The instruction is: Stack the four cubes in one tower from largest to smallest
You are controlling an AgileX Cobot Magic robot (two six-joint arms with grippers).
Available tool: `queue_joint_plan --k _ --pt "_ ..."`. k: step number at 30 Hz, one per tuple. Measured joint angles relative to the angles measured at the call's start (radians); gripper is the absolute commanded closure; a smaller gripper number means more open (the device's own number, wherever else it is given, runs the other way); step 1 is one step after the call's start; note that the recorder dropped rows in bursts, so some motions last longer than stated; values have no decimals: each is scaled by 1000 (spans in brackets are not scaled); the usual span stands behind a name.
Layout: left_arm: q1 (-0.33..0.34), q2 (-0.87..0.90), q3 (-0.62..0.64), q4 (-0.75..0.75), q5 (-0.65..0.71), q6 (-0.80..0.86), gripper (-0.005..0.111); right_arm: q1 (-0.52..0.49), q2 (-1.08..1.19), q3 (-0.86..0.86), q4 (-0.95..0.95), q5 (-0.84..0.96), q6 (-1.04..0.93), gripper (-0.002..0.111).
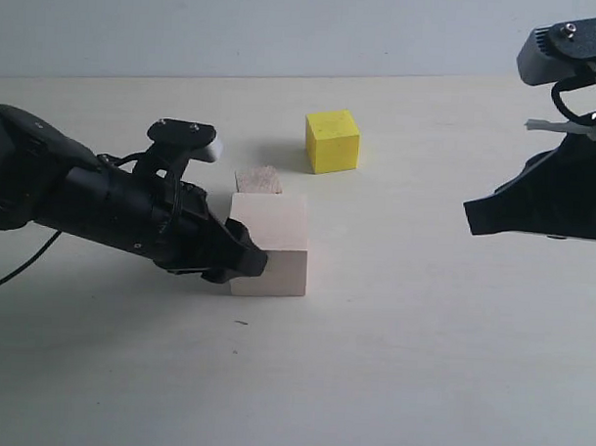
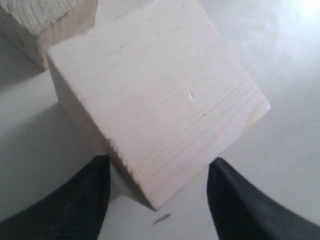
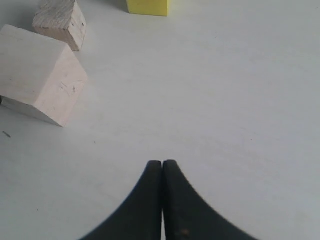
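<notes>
Pale wood makes up the large cube (image 1: 268, 243), which rests flat on one face near the middle of the light surface (image 1: 420, 364). A smaller brownish cube (image 1: 259, 180) with a grained top sits just behind it, on the side toward the far edge of the surface. Whether the two touch cannot be told from any view. A yellow cube (image 1: 332, 141) stands apart from this pair, nearer still to the far edge and a little to the right. Each of the three cubes lies singly on the surface, none upon another. The left fingers (image 1: 240, 260) reach in low from the left side and meet the large cube at its near left corner. In the left wrist view the left fingers (image 2: 65, 210) are released and spread, one on either side of a corner of the large cube (image 2: 155, 110). Whether either finger presses the wood cannot be told. The brownish cube (image 2: 45, 20) shows just beyond. The right fingers (image 1: 494, 212) hang above the right side of the surface, well apart from all the cubes. In the right wrist view the right fingers (image 3: 150, 200) are clenched tip to tip with nothing between them. The same view takes in the large cube (image 3: 37, 75), the brownish cube (image 3: 60, 20) and part of the yellow cube (image 3: 147, 6).
</notes>
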Motion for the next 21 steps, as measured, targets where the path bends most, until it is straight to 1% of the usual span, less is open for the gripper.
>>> queue_joint_plan --k 6,21 --pt "-2 9 -6 -14 -29 9 50 0 -15 0 0 2 0 108" --pt "-2 37 -6 -37 -33 13 50 0 -19 0 0 2 0 108"
